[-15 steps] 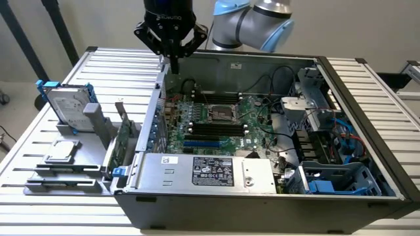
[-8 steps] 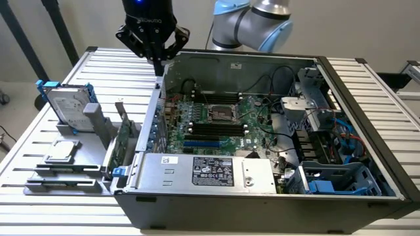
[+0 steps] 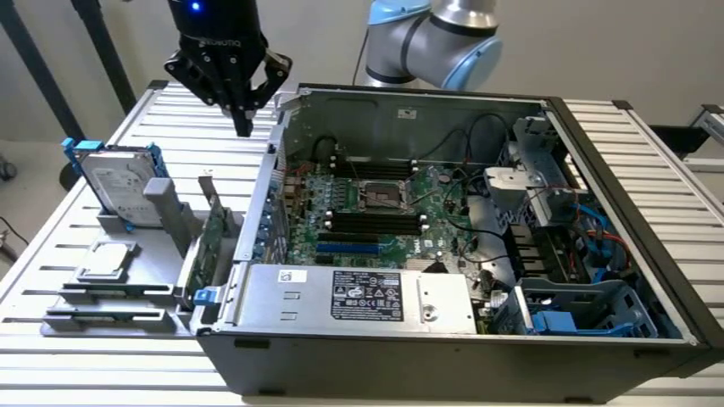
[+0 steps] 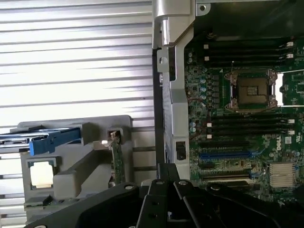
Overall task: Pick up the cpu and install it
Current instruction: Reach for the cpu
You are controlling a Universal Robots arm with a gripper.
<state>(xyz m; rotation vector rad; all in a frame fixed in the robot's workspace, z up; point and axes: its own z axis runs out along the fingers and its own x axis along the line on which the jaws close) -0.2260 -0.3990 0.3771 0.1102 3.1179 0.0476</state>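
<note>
So the cpu lay flat in the grey holder on the bench, just in front of the upright hard drive. The claw was pinched fully shut on nothing. It hung well apart from the cpu, up by the open PC case's far corner.
</note>
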